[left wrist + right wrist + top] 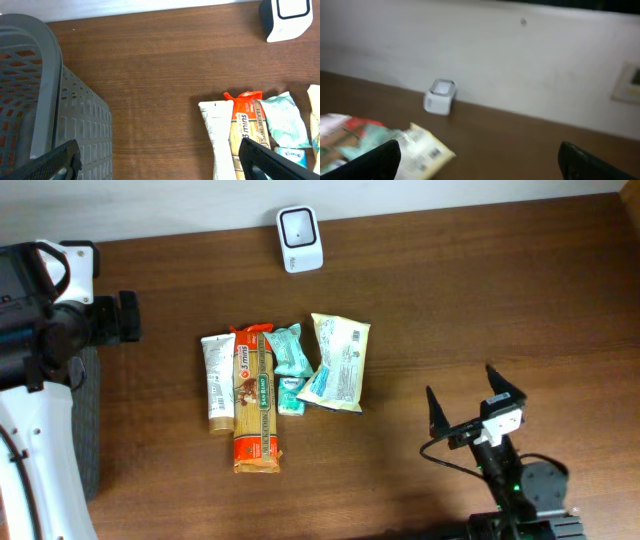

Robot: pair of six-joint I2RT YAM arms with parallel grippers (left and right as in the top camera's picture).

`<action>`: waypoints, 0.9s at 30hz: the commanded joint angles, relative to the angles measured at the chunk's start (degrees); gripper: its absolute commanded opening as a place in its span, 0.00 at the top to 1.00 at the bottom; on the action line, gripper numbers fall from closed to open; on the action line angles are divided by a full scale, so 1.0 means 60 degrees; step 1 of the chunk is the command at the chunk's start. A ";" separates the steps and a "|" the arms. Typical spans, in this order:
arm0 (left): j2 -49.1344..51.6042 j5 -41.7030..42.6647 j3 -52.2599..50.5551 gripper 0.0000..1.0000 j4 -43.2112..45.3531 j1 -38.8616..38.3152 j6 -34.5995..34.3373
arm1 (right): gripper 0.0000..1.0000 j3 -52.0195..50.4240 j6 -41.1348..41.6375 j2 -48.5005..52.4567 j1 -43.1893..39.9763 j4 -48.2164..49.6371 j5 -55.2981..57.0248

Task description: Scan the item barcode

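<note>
Overhead: the white scanner (299, 238) sits by the wall. Just robot-side of it lie a white tube (217, 383), an orange pasta pack (255, 412) reading "3 mins", 2 teal packs (288, 350) and a pale wipes pack (338, 362). The right gripper (460, 380) sits well apart from the scanner, fingers wide, empty.

Left wrist: the left gripper (159, 145) is spread wide, with the grey basket (50, 100) far from the scanner (286, 19).

Right wrist: blurry, with the fingers wide and level and the scanner (440, 96) ahead.
</note>
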 commanded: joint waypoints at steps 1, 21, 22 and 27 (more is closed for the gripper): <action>-0.0109 0.0109 -0.0033 0.01 -0.0004 0.0026 0.0149 | 0.02 0.1676 0.0040 0.1432 0.0044 -0.0058 -0.1217; -0.0109 0.0109 -0.0033 0.01 -0.0004 0.0026 0.0153 | 0.02 0.9887 0.0149 1.1081 0.0044 -0.8732 -0.3927; -0.0109 0.0109 -0.0033 0.01 -0.0004 0.0026 0.0149 | 0.01 0.9887 0.0153 1.1551 0.0044 -0.8564 -0.4401; -0.0109 0.0109 -0.0033 0.01 -0.0004 0.0026 0.0149 | 0.10 0.9887 0.2415 1.3602 0.0146 -0.7978 -0.4142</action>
